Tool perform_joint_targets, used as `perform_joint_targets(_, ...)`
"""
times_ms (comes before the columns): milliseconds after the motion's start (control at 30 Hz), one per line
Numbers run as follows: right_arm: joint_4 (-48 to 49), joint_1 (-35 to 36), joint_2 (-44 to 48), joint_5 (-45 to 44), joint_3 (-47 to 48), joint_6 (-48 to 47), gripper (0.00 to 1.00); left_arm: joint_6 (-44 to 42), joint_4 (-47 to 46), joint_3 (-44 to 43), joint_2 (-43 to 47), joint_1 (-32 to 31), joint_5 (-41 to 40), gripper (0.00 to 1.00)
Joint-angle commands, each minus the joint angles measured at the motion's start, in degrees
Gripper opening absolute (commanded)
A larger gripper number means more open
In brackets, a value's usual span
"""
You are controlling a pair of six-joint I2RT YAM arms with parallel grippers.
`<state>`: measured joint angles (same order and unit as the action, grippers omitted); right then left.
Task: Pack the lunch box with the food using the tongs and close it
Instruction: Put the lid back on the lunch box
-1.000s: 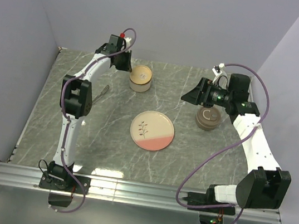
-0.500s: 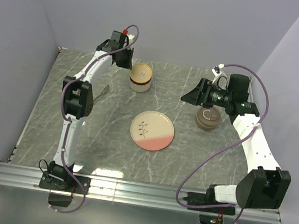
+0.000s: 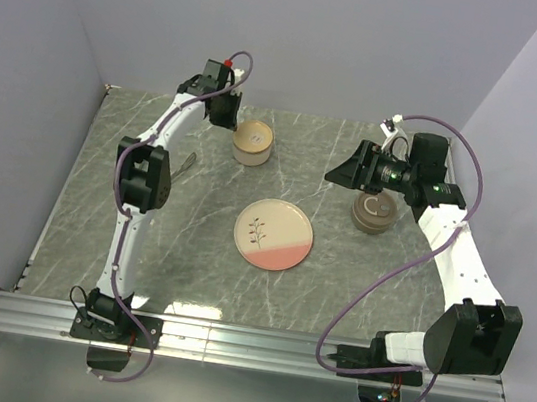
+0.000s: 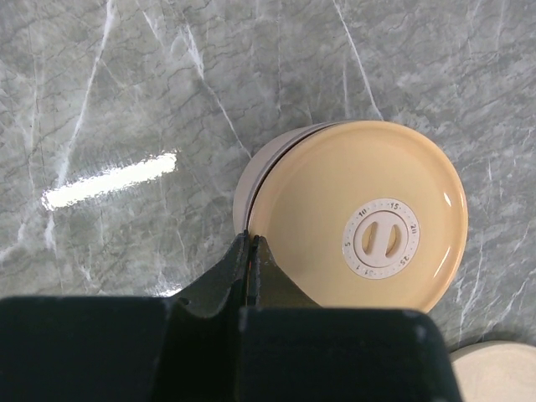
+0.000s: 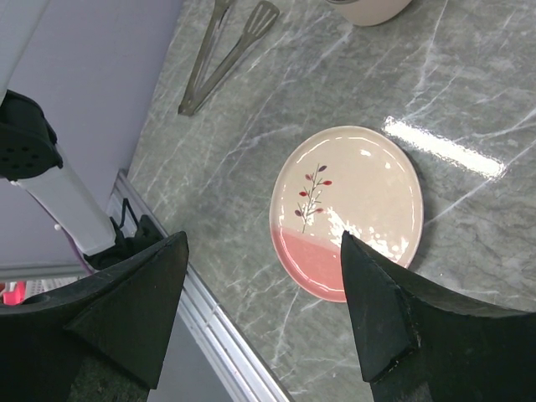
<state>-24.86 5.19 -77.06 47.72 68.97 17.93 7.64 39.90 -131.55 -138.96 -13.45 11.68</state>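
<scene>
Over the last second the left arm has swung a little toward 3 o'clock, carrying the left end effector (image 3: 227, 112) closer over the lunch box (image 3: 253, 144), which stands on the bench (image 3: 191, 245) at 11 o'clock from the plate (image 3: 274, 234). The box's top now looks about the same shade as it did. In the left wrist view the cream lid (image 4: 360, 213) sits shifted off centre, with the box's wall showing at its 9 o'clock side. The left end effector is fully closed and its tips touch the lid's rim. Whether they pinch the rim or only press on it I cannot tell. No food shows anywhere and the plate is bare, so the food is probably already in the box and this is likely the closing step, with the lid not yet squarely seated. The tongs (image 3: 184, 166) lie on the bench at 9 o'clock from the plate, beside the left arm. The right end effector (image 3: 336, 174) has not moved. It hangs wide open and empty above a brown round tub (image 3: 375, 213) at 2 o'clock
</scene>
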Motion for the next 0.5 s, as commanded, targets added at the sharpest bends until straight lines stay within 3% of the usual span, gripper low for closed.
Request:
perform_joint_targets(0,2.27,-0.36,0.15,1.05,-0.33,0.17,0.8,-0.7,0.18,-2.49,-0.53,-0.26,-0.08,0.0)
perform_joint_targets(367,2.19,-0.27,-0.02,1.05,-0.33,0.08,0.8,-0.87,-0.35,-2.31,-0.35,-0.26,-0.78,0.01)
perform_joint_targets(433,2.27,-0.36,-0.11,0.97,-0.41,0.17,0.8,-1.05,-0.7,-2.14,-0.09,-0.26,-0.44,0.07)
perform_joint_targets(467,2.27,-0.36,-0.11,0.97,-0.41,0.26,0.8,-1.13,-0.79,-2.14,0.09,-0.26,-0.26,0.15)
